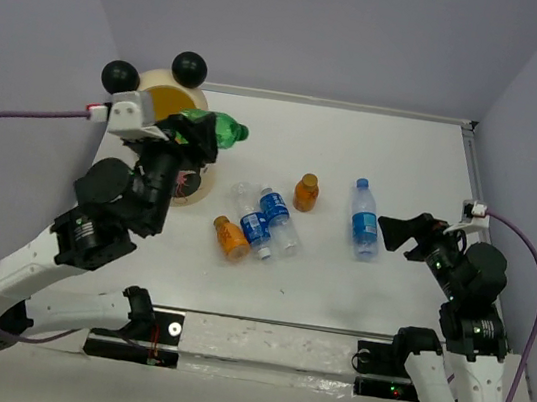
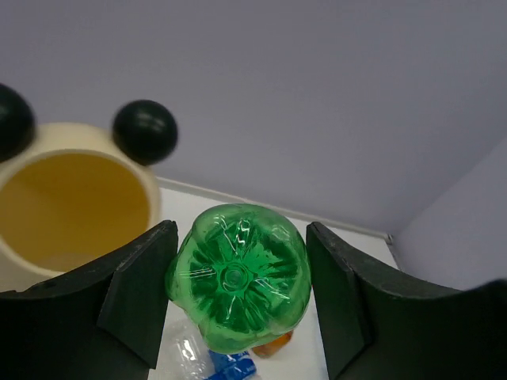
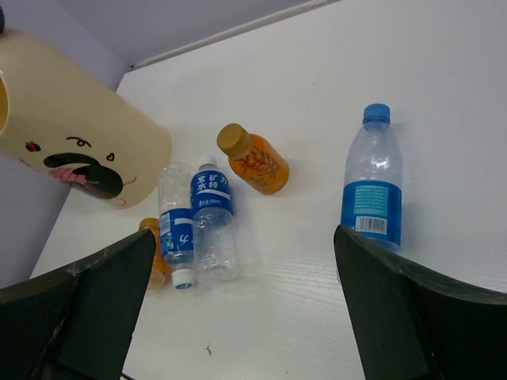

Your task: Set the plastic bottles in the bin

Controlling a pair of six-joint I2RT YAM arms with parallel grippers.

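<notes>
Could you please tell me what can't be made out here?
Inside of the bin: the left arm overlaps it in the top view; the left wrist view's edge cuts it.
Cap of the green bottle: left wrist view shows only the base.
One orange bottle: right wrist view, mostly behind a finger.

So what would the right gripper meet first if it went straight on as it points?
Unclear: the blue-capped clear bottle lies just ahead of the right gripper; the gripper is high up, so it might pass above.
</notes>
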